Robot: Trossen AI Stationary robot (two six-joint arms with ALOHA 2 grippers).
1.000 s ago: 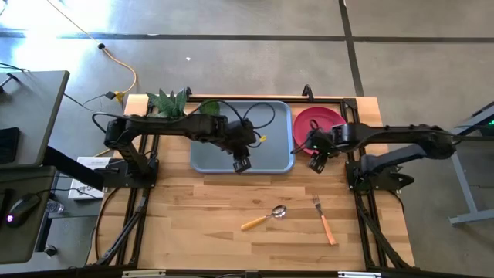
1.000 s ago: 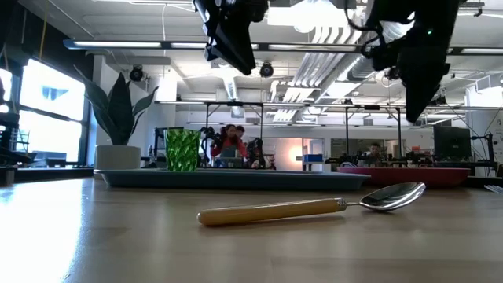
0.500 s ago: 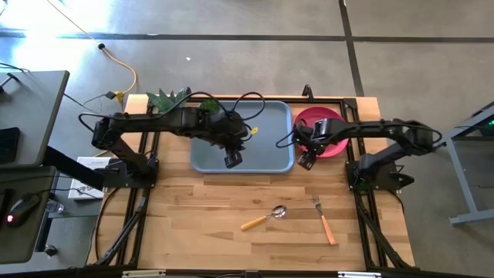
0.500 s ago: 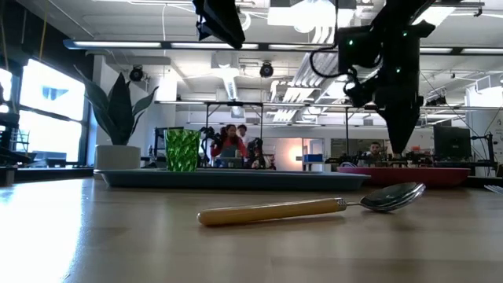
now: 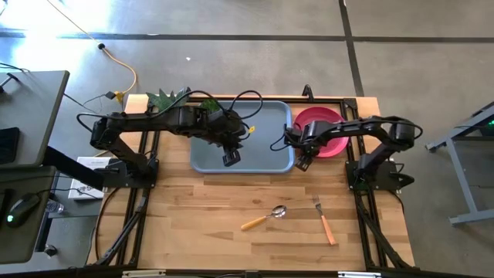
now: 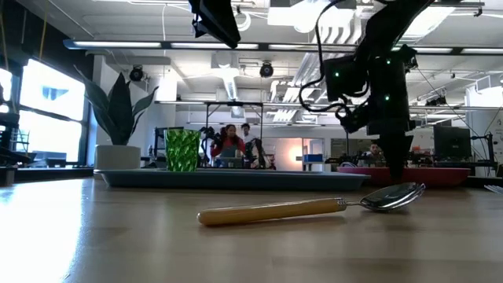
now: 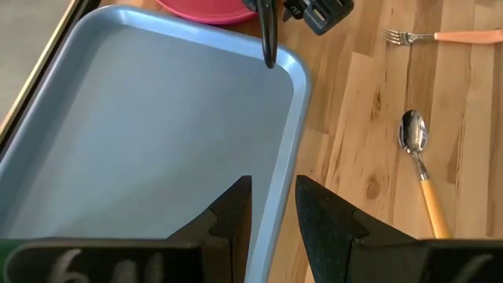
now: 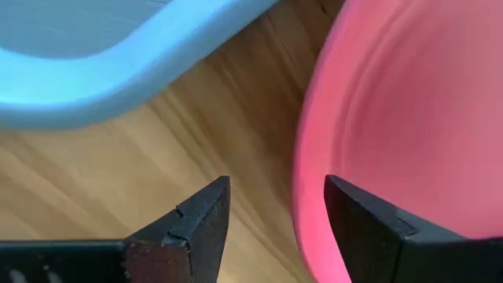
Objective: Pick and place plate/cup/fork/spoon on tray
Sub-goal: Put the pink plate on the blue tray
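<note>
Right gripper [image 5: 302,164] apparently dropped beside plate [image 5: 329,123], fingers [image 8: 191,218] spread.

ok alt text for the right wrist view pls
The right gripper, jaws open, is poised at the pink plate's rim, one jaw over the plate and one over the bare wood table. A rounded corner of the blue tray lies just beyond, apart from the plate.
</note>
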